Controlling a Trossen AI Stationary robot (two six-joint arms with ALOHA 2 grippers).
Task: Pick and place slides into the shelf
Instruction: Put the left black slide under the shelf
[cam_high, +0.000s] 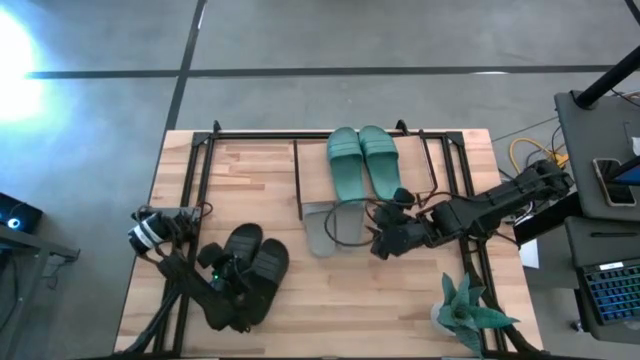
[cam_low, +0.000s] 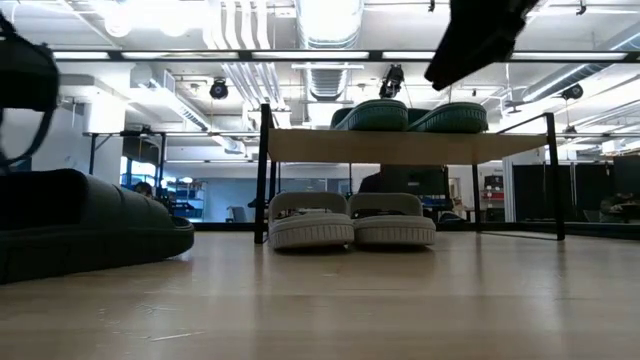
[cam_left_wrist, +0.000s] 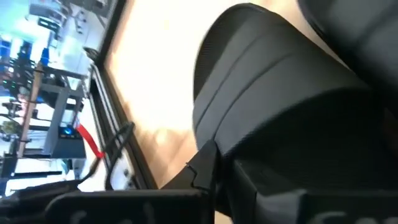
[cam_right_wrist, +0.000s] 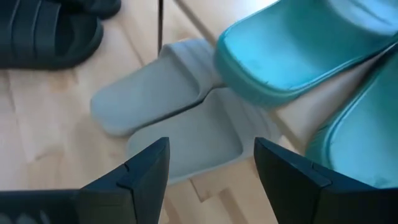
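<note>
The teal slides (cam_high: 361, 160) lie side by side on the shelf's wooden top (cam_low: 400, 146). The light grey slides (cam_low: 345, 220) stand on the table under the shelf, their heels (cam_high: 335, 228) sticking out toward the near edge. The black slides (cam_high: 255, 265) lie on the table at the near left. My right gripper (cam_right_wrist: 211, 168) is open and empty; it hovers just right of the grey heels (cam_right_wrist: 168, 106), above the table (cam_high: 383, 243). My left gripper (cam_high: 222, 272) is down at the black pair, whose wide strap (cam_left_wrist: 267, 81) fills the left wrist view.
A green plant (cam_high: 465, 310) stands at the near right corner. The large black frame (cam_high: 190, 170) runs along the table's edges. A laptop and other gear (cam_high: 610, 290) sit off the table's right side. Bare wood (cam_high: 250, 180) lies left of the shelf.
</note>
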